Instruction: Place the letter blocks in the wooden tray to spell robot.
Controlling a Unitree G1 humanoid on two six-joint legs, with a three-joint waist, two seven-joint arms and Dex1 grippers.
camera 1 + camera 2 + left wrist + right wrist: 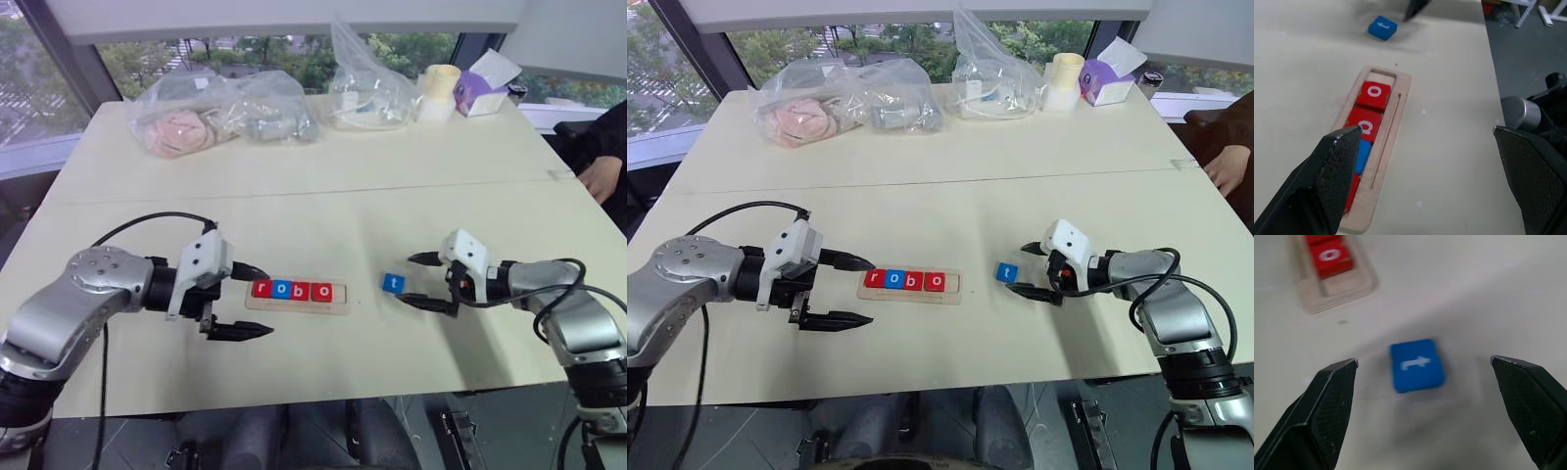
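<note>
On table (pixel 323 211), wooden tray (pixel 297 293) lay near front edge, holding four letter blocks (pixel 291 290) in row: red r, blue o, red b, red o; last slot at its right end bare. Blue t block (pixel 393 283) lay flat on table, well right of tray. Right gripper (pixel 419 281) sat just right of t, fingers spread wide, holding nothing. Left gripper (pixel 245 302) hovered at tray's left end, fingers wide, empty. Plastic bags (pixel 225 116) stood at far edge.

Blue t block (pixel 1417 365) blurred in the right wrist view; tray (pixel 1382 147) partly hidden behind the left gripper's finger (pixel 1327 181).
</note>
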